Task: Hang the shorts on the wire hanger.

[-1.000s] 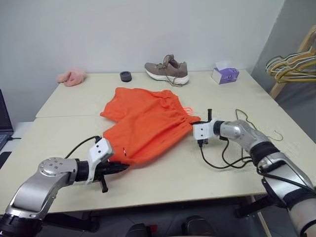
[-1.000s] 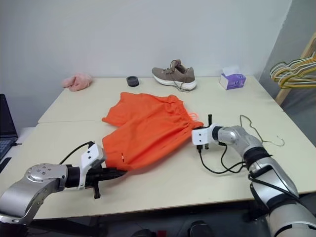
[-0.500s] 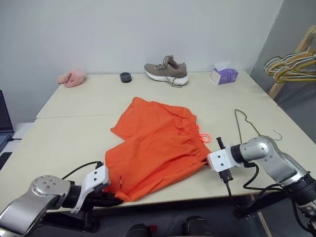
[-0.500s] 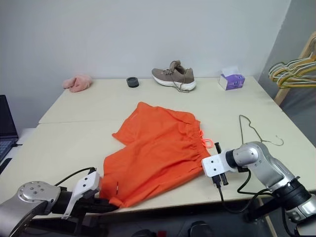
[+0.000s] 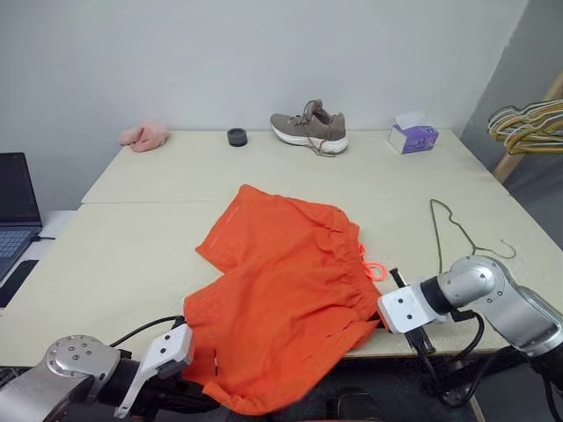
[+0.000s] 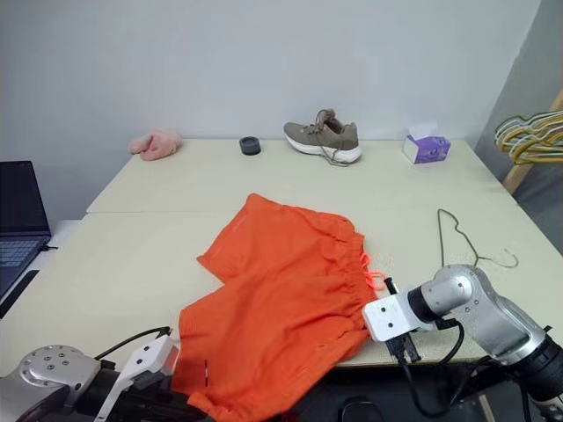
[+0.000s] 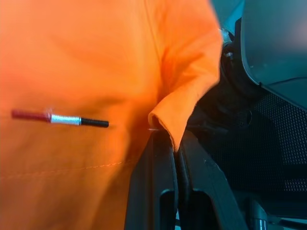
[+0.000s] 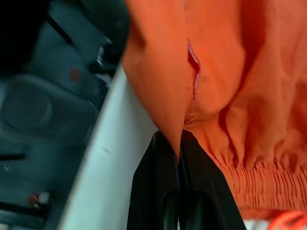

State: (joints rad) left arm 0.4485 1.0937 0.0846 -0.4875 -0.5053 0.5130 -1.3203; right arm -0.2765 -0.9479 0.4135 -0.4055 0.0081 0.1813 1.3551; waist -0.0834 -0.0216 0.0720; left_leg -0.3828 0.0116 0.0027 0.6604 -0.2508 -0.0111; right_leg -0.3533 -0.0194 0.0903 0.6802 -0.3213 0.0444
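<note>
Left eye view is showing the table (image 5: 132,229) running wide and mostly bare, with open surface lying to the left of the shorts (image 5: 290,299) and between them and the far row of items. The shorts are lying spread across the middle of the near half, their lower leg hanging past the near table edge. The left gripper (image 7: 176,143) is sitting below that near edge, its fingers pressed together on a folded hem of the shorts. The right gripper (image 8: 180,143) is sitting at the near edge on the right, its fingers pinched on the fabric near the gathered waistband. The wire hanger (image 5: 453,230) is lying flat near the right edge, apart from the shorts. A shoe (image 5: 310,128), a tissue box (image 5: 413,136), a pink cloth (image 5: 145,135) and a small dark ring (image 5: 237,136) are lining the far edge.
</note>
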